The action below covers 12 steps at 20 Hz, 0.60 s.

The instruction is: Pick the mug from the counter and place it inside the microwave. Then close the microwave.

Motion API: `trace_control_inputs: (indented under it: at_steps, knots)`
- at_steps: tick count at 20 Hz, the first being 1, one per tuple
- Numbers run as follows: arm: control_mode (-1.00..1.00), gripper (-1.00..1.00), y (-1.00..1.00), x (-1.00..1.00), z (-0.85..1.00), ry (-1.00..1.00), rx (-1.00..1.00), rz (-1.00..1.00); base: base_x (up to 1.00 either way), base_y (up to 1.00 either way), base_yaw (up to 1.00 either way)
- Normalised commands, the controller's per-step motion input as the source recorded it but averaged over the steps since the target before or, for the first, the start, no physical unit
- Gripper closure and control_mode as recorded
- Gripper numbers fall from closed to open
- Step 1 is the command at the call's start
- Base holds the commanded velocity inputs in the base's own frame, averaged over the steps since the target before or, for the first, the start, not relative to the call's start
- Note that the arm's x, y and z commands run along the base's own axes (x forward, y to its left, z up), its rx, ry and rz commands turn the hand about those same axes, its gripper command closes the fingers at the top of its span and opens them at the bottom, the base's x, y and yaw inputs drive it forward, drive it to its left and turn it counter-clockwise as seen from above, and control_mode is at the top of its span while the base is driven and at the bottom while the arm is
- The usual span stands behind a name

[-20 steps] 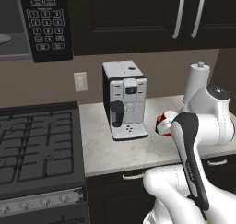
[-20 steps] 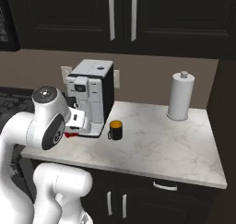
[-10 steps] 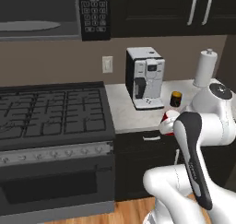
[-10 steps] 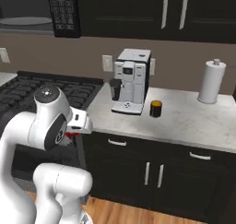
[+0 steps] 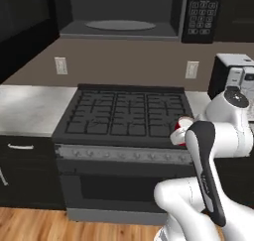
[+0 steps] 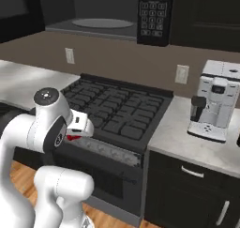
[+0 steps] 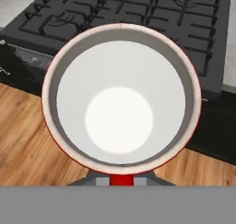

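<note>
While the black stove [image 5: 124, 113] spread across the middle, the microwave [image 5: 134, 14] hung open above it, turntable bare. Right of the stove lay the counter [image 6: 197, 145] with the coffee machine [image 6: 213, 100]. At the stove's near edge, the gripper [image 5: 179, 134] grasped the red mug [image 7: 120, 96] — upright, empty.

Black gas stove [image 5: 126, 117] with oven front below; white-and-black coffee machine [image 6: 214, 107] to its right; two wall outlets [image 5: 60, 65] behind; wooden floor [image 7: 27, 140].
</note>
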Motion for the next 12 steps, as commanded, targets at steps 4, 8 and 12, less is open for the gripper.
trace_control_inputs:
  at_steps: [4,8,12]
  knots:
    - [1.0,1.0,0.0,0.0,0.0,0.0,0.0,0.0,0.88,0.46,0.22]
    - [1.0,1.0,0.0,0.0,0.0,0.0,0.0,0.0,1.0,0.17,0.01]
    - [1.0,1.0,0.0,0.0,0.0,0.0,0.0,0.0,0.68,0.13,-0.17]
